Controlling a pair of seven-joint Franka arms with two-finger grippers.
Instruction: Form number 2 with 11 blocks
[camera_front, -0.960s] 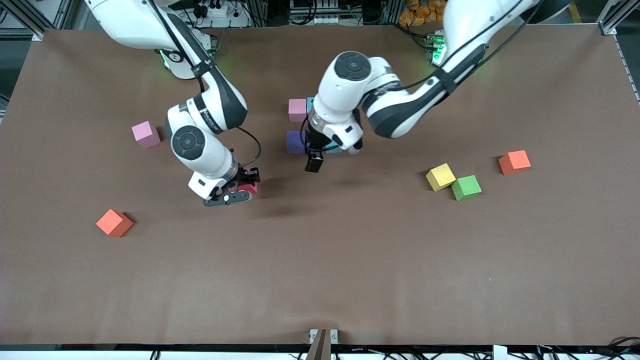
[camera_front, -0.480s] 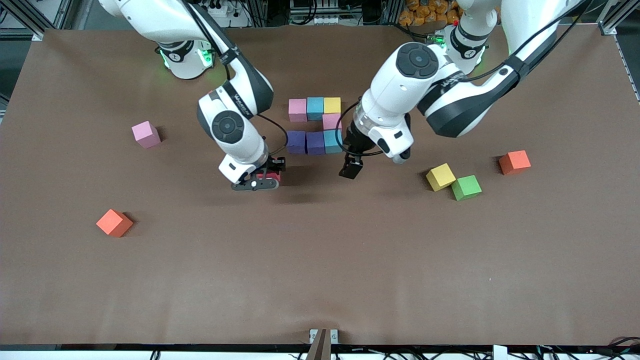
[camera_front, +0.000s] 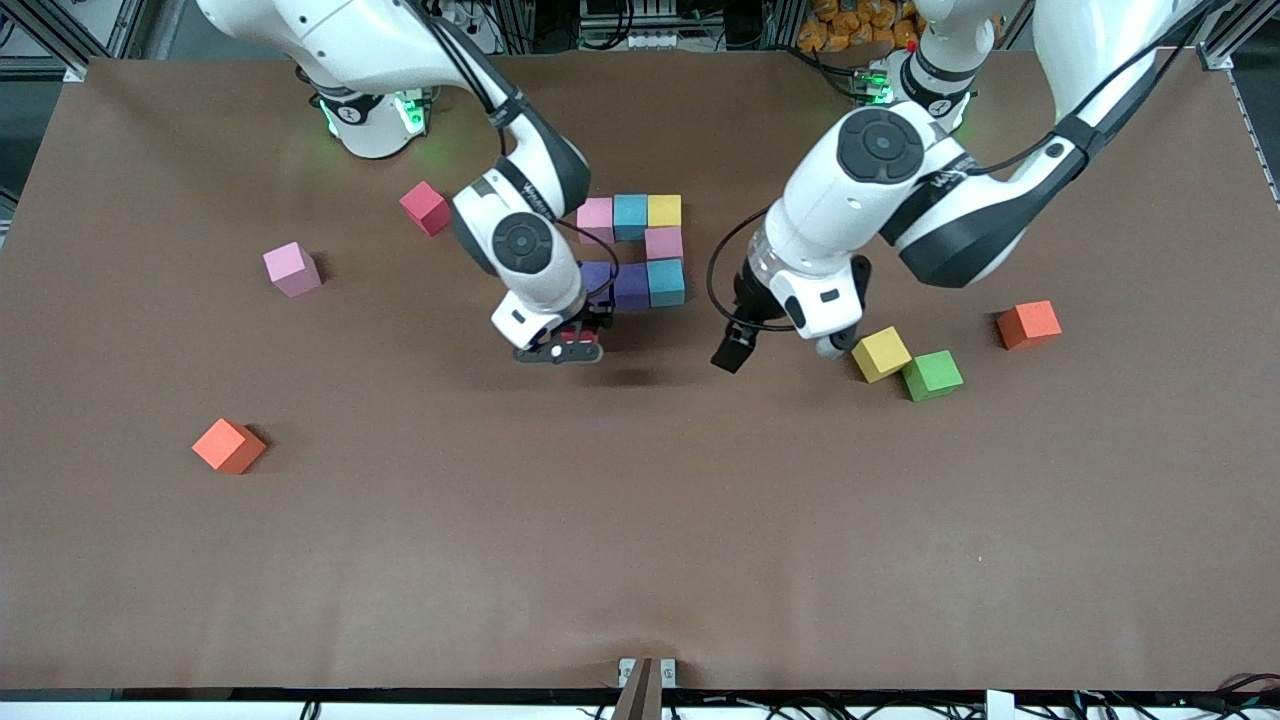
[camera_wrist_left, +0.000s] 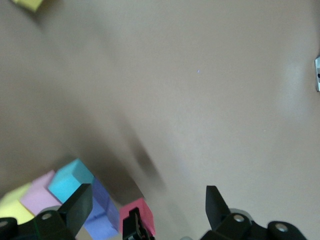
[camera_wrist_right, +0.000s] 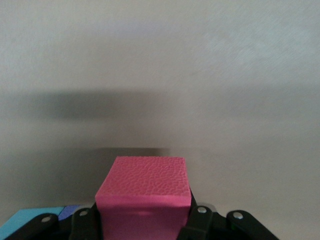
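Left to right across the front view. Loose blocks at frame left: an orange block (camera_front: 229, 445) low, a pink block (camera_front: 292, 269) above it, a red block (camera_front: 425, 208) higher, near the right arm's base.

Centre: the right gripper (camera_front: 572, 342) is clenched on a carried red block (camera_wrist_right: 145, 197), seen clearly in the right wrist view. It hangs just below the purple end of the partial 2 (camera_front: 632, 246). So far we count seven cubes there: pink, blue, yellow across the top, pink under the yellow, then purple, purple, blue. We judge the next cell to fill is directly under the end purple cube (camera_front: 596, 275), so the carried block sits almost over its slot, touching nothing yet.

Right of centre: the left gripper (camera_front: 733, 352) hangs released and empty over bare table. A yellow block (camera_front: 881, 353) and green block (camera_front: 932, 375) lie touching each other, just to its right; another orange block (camera_front: 1029, 324) farther right. The left arm is nearer these.

Obstruction: the right wrist hides the purple cube's edge; a skewed descent could nudge the row.
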